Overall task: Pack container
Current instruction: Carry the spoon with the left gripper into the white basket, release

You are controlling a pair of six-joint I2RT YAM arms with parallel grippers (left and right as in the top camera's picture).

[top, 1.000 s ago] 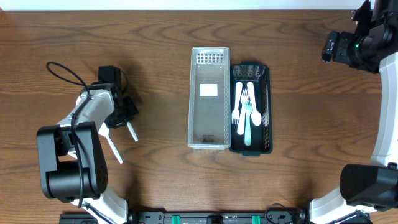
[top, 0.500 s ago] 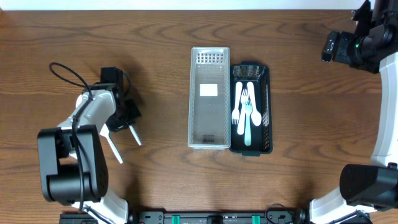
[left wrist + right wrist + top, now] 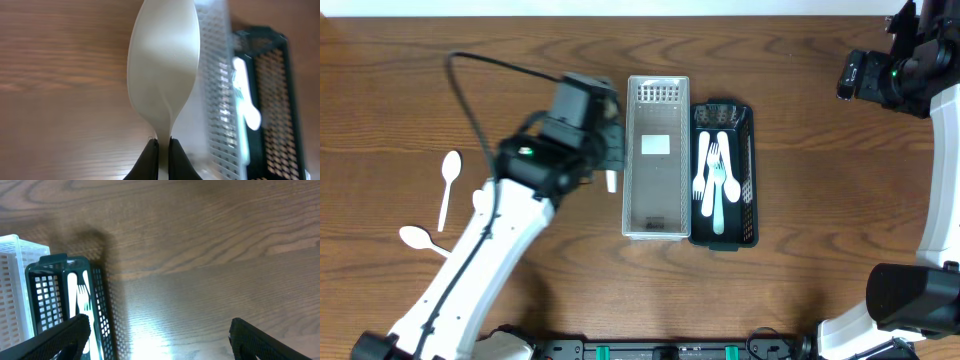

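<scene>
Overhead: finds the left gripper point(image 3: 611, 168) just beside the left wall of the white basket point(image 3: 629, 215), where a second ago sat far out at the table's left. Clamps a white spoon point(image 3: 162, 65) by its neck between narrow, closed fingers point(image 3: 146, 162), bowl pointing ahead beside the basket wall. Means, by the look of it, one spoon lifted and nearly delivered, though not yet over the rim. Leaves three more spoons point(image 3: 448, 182) lying on the wood, well apart from the baskets. Shows forks point(image 3: 715, 180) already in the black basket point(image 3: 750, 200), touching the white one. Keeps the right gripper point(image 3: 160, 330) spread wide, holding nothing, off at the far right. Meets no obstacle but the basket wall itself.
</scene>
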